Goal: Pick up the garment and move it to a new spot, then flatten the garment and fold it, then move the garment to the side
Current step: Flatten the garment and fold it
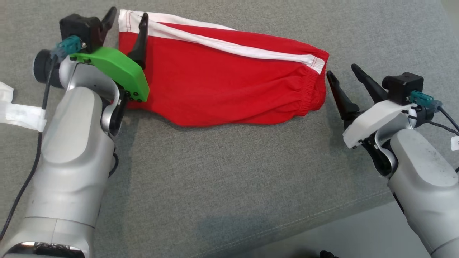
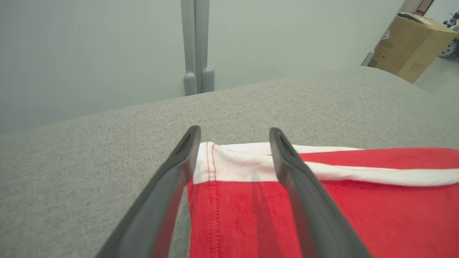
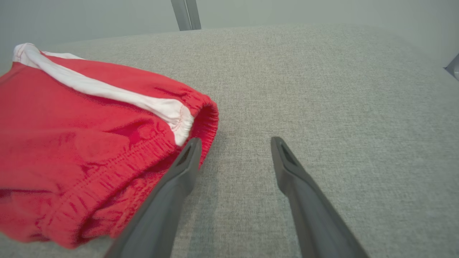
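Head view: spread left tool point(image 1: 128, 14) straddles garment point(image 1: 222, 79); spread right tool point(image 1: 342, 70) alongside.

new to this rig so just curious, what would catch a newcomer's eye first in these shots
The bright red shorts with a white stripe stand out first, lying across the middle of the grey cushion. Next comes the left gripper with its vivid green cover, open at the shorts' left end, one finger over the cloth. The right gripper sits open just off the waistband end.
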